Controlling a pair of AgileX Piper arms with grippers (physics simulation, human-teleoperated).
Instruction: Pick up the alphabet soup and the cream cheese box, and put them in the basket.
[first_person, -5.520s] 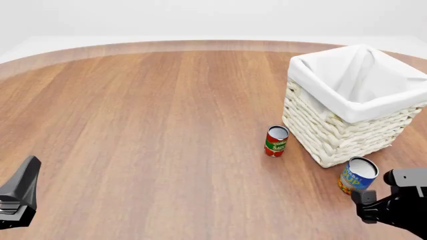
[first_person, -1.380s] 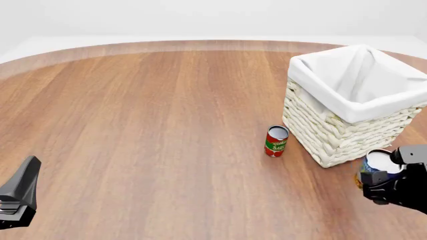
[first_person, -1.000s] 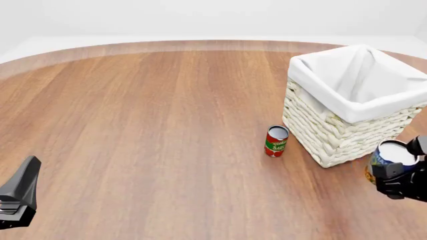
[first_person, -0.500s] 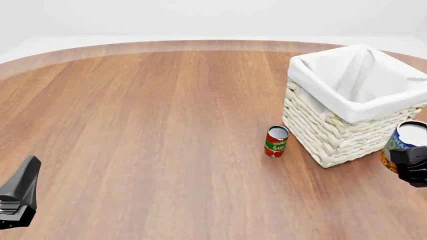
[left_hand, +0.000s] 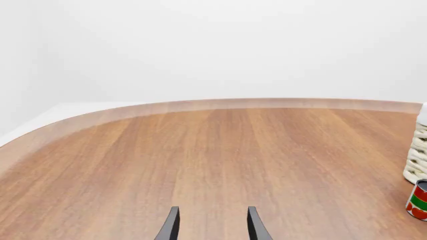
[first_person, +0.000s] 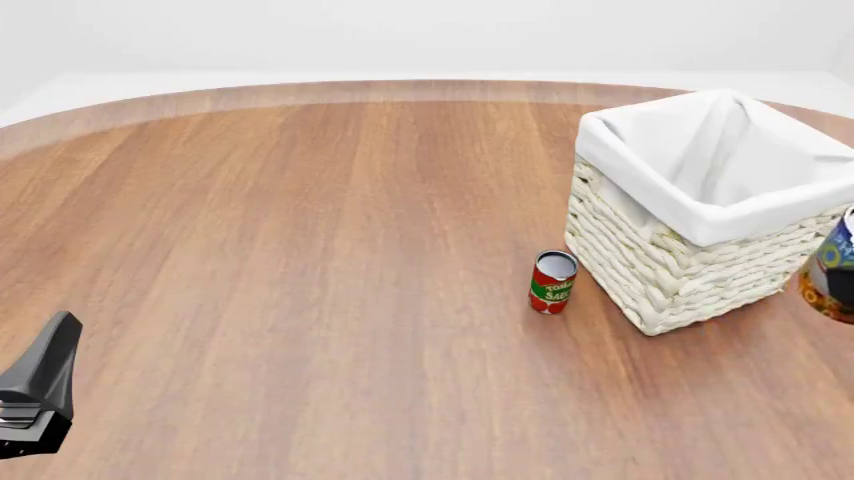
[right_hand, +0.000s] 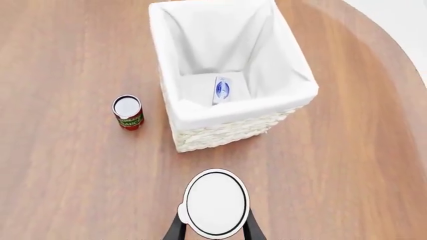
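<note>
Only a sliver of the alphabet soup (first_person: 835, 280) shows at the front view's right edge, raised off the table (first_person: 334, 250) beside the basket (first_person: 681, 275); the arm carrying it is cut off there. From the right wrist camera, the can's plain round top (right_hand: 215, 201) fills the gap between the right gripper's (right_hand: 215, 227) dark fingers (right_hand: 175, 227), which press against its sides, held above the wood just short of the basket's near wall. The cream cheese box (right_hand: 222, 90) lies inside on the white lining, its blue oval mark barely legible. A small red and green can (first_person: 551, 282) stands on the table near the basket's wicker side. The left gripper (left_hand: 212, 227) is largely out of frame, its fingers apart and empty over bare brown wood. The rounded table edge meets a plain white backdrop.
</note>
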